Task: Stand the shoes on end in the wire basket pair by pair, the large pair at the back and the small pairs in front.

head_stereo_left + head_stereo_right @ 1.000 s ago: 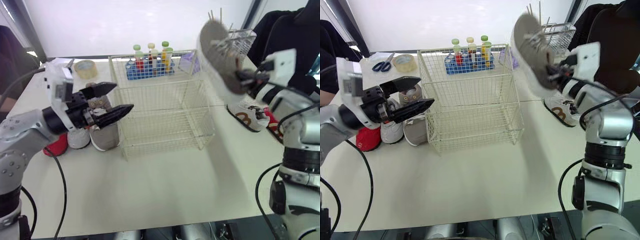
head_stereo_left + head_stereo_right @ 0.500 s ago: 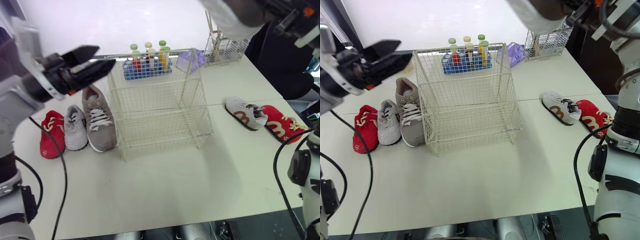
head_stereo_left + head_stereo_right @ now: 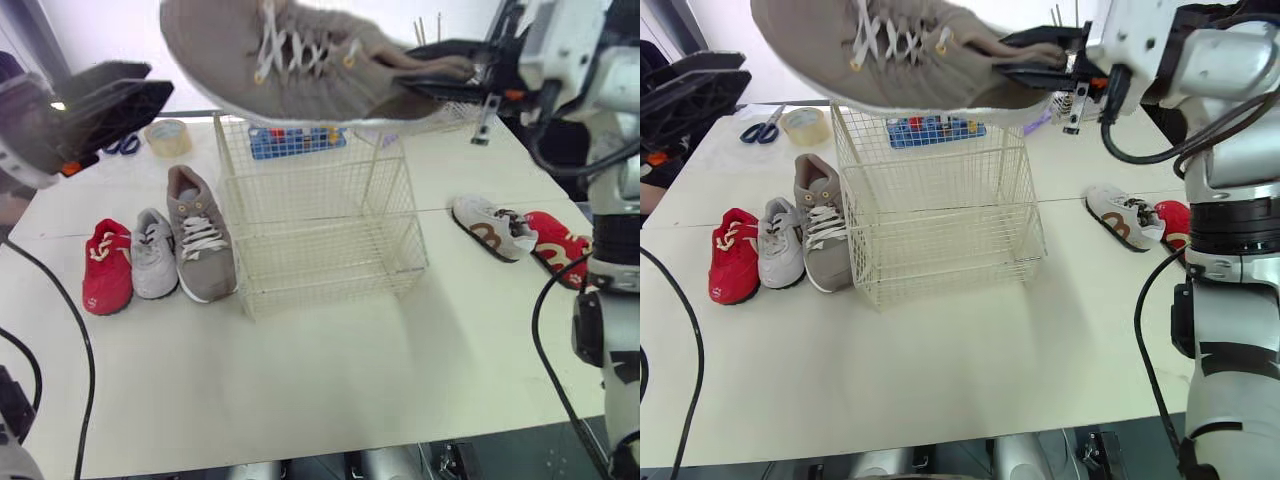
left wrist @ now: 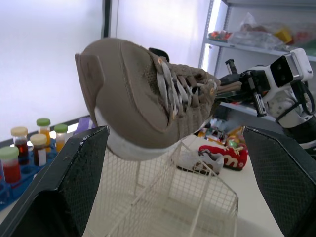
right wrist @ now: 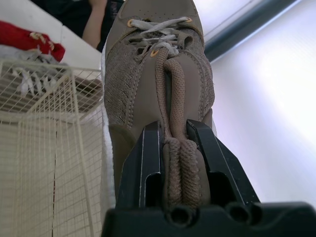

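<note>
Right gripper (image 3: 430, 68): jaws clenched on the heel end of one large taupe shoe (image 3: 300, 60), with a braided loop pinched between the two black fingers (image 5: 143, 163). The shoe hangs in the air, roughly level and sole down. Its heel is at my right gripper and its toe points left.

Left gripper (image 3: 140, 88): jaws released and spread wide, holding nothing. It is raised at the left, just beyond the shoe's toe.

The held shoe is over the wire basket (image 3: 320, 220), above its top rim. I cannot tell whether the sole touches the wire. The basket stands mid-desk, and every other shoe lies outside it.

On the desk (image 3: 330, 380), left of the basket, three shoes lie side by side with toes near:
- the second large taupe shoe (image 3: 200, 235), just beside the basket
- a small grey-white shoe (image 3: 154, 255)
- a small red shoe (image 3: 107, 268), leftmost

Right of the basket, well apart from it:
- a small white shoe (image 3: 490, 228) with a brown mark on its side
- a small red shoe with a white mark (image 3: 555, 245), touching it; the mark reads like an "m"

Behind the basket a blue rack (image 3: 930, 130) holds capped vials (image 4: 29, 148). The caps are green and cream and the contents red and orange; any labels are too small to read. Far left lie a tape roll (image 3: 168, 137) and blue-handled scissors (image 3: 760, 130).
</note>
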You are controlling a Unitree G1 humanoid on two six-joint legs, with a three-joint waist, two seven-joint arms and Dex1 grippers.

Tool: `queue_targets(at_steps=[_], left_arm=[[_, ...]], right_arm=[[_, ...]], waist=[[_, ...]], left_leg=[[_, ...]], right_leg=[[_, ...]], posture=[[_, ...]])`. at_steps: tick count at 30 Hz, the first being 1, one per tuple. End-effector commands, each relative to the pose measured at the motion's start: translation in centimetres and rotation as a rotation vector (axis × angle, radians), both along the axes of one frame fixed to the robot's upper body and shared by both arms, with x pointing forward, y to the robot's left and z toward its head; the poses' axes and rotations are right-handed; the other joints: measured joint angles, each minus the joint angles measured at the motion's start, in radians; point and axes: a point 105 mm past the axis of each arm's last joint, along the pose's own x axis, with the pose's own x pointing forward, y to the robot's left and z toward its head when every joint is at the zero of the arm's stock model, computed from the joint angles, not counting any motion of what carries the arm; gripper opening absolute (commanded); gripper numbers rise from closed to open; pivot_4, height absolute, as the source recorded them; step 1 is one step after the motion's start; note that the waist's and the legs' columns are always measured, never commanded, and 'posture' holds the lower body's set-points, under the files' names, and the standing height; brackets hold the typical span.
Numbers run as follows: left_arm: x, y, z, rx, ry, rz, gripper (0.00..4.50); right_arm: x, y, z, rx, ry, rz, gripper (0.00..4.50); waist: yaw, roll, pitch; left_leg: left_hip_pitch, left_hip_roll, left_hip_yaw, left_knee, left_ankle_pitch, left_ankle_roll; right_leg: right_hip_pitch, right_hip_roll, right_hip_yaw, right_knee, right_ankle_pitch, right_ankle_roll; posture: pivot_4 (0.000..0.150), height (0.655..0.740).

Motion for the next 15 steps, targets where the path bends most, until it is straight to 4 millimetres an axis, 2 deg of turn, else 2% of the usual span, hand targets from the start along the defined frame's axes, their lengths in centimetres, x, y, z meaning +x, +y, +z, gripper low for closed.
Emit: queue_targets(at_steps=[1, 9, 15], left_arm=[[-0.8, 0.3, 0.8, 0.0, -0.026, 0.014, 4.5], [0.0, 0.8, 0.1, 0.001, 0.013, 0.048, 4.5], [0.6, 0.2, -0.9, 0.036, 0.042, 0.041, 4.5]], right_arm=[[-1.7, 0.5, 2.0, -0.006, -0.149, 0.054, 0.24], [-2.7, 1.4, 1.3, -0.069, -0.183, 0.12, 0.24], [-3.7, 2.3, 0.9, -0.094, -0.184, 0.16, 0.24]], waist=[[0.0, -0.001, 0.001], [0.001, -0.002, 0.001], [0.001, -0.001, 0.001]], left_leg=[[0.0, 0.0, 0.0, 0.0, 0.0, 0.0], [0.0, 0.0, 0.0, 0.0, 0.0, 0.0], [0.0, 0.0, 0.0, 0.0, 0.0, -0.001]], right_leg=[[0.0, 0.0, 0.0, 0.001, 0.0, 0.0], [0.0, 0.0, 0.0, 0.001, 0.0, 0.0], [0.0, -0.001, 0.0, 0.001, 0.0, 0.0]], posture=[[0.15, 0.74], [0.15, 0.74], [0.15, 0.74]])
